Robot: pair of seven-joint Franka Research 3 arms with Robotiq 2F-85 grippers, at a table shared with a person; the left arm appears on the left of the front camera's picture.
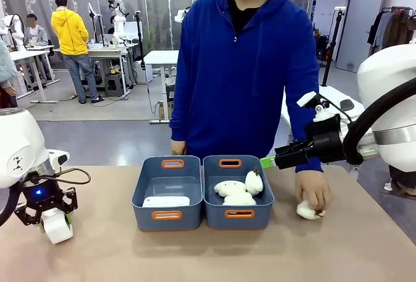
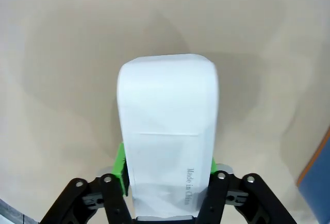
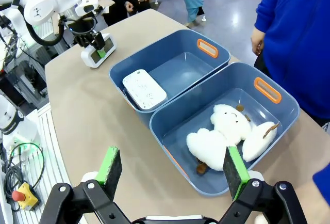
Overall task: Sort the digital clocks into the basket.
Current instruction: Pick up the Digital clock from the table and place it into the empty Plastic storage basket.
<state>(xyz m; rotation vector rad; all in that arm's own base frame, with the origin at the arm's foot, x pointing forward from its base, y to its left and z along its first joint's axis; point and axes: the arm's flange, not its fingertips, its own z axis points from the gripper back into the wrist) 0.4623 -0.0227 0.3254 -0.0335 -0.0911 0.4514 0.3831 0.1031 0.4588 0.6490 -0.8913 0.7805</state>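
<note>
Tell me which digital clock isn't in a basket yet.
The digital clock standing on the table, gripped by the left gripper. The other clock already lies flat in the left blue basket.

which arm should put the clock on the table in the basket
Left: its hand grips the clock on the table near the basket holding the other clock. The right hand hangs open by the plush bin.

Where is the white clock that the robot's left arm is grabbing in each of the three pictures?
Front view: clock lower left on the table, in the left gripper.
Left wrist view: clock at centre, between the green pads.
Right wrist view: clock upper left, beyond the blue basket.
Shared landmark: the black left gripper clamped on it.
</note>
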